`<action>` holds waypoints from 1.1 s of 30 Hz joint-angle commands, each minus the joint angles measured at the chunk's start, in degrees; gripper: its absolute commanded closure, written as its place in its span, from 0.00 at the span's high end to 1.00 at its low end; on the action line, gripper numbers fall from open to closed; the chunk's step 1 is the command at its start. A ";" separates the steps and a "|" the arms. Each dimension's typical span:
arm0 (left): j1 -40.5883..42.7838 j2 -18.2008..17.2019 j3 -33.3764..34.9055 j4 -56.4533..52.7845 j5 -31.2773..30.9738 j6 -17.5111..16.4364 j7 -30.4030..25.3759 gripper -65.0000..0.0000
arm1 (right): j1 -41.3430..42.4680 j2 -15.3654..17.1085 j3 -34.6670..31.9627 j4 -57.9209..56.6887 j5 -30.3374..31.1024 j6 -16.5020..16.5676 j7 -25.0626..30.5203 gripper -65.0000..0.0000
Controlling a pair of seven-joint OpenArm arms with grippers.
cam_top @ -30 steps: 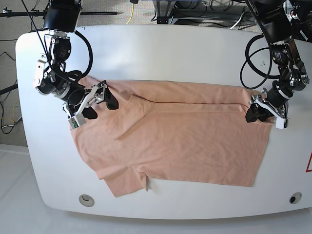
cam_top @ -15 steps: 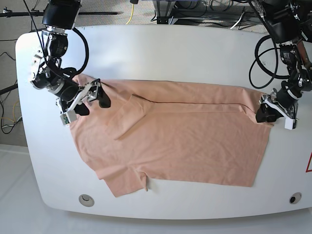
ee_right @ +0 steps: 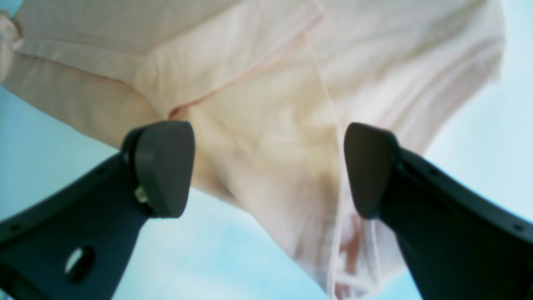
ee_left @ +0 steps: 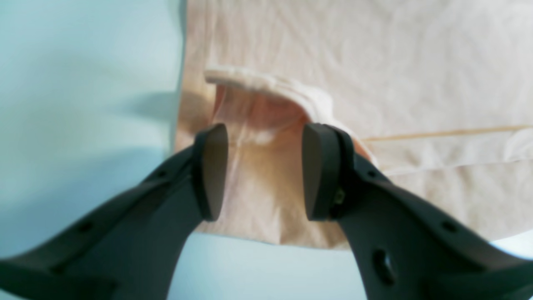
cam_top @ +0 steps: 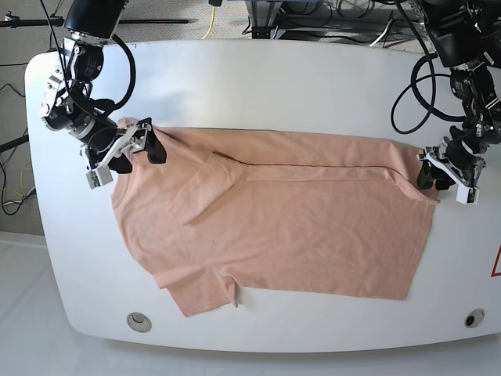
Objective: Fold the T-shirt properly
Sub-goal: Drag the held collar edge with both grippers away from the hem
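Spanning most of the white table [cam_top: 258, 70], the T-shirt [cam_top: 297, 227] lies flat with its long axis running from the table's left edge toward its right edge in the base view. One long fold is already laid along the far side; the near sleeve sticks out toward the front-left corner.

At the two ends of that long axis sit the arms. On the base view's left, the right gripper [cam_top: 133, 153] stands at the shirt's far-left corner, by the shoulder end. On the view's right, the left gripper [cam_top: 441, 177] stands at the far-right corner, by the hem end. Neither is nearer the cloth's middle; each has its own end.

Closer in, the right gripper's jaws are spread wide, with nothing between the pads [ee_right: 164, 166]. The cloth lies ahead of and below them, a seam running away between the two fingers. The left gripper's jaws are parted less widely. A raised, curled lip of fabric [ee_left: 266, 89] sits just beyond the fingertips [ee_left: 212, 171], not pinched as far as the wrist view shows.

I judge that any coming grasp depends on this: each folded corner lies to the far side of its own fingers, so both would reach back toward the far edge.
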State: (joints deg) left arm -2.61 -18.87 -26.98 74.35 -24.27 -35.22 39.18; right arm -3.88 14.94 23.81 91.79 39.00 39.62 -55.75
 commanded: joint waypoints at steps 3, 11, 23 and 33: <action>-0.07 0.72 -0.31 1.04 2.16 -0.43 -1.60 0.42 | -0.03 0.67 1.37 1.18 1.22 0.38 1.28 0.81; 1.43 0.81 -0.58 1.13 7.44 -0.43 -1.77 0.42 | -1.70 0.67 6.91 2.06 1.22 0.38 1.28 0.81; 3.53 0.90 -5.41 6.58 14.56 -0.69 -1.77 0.42 | -5.48 0.67 12.45 3.20 1.22 0.38 1.28 0.81; 3.10 0.98 -5.68 6.49 20.62 -0.51 -2.30 0.42 | -6.89 0.05 12.36 2.85 1.13 0.38 1.37 0.81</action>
State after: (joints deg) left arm 1.43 -16.84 -32.34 79.88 -3.60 -35.88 38.11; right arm -11.33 14.11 35.90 93.73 39.05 39.66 -55.75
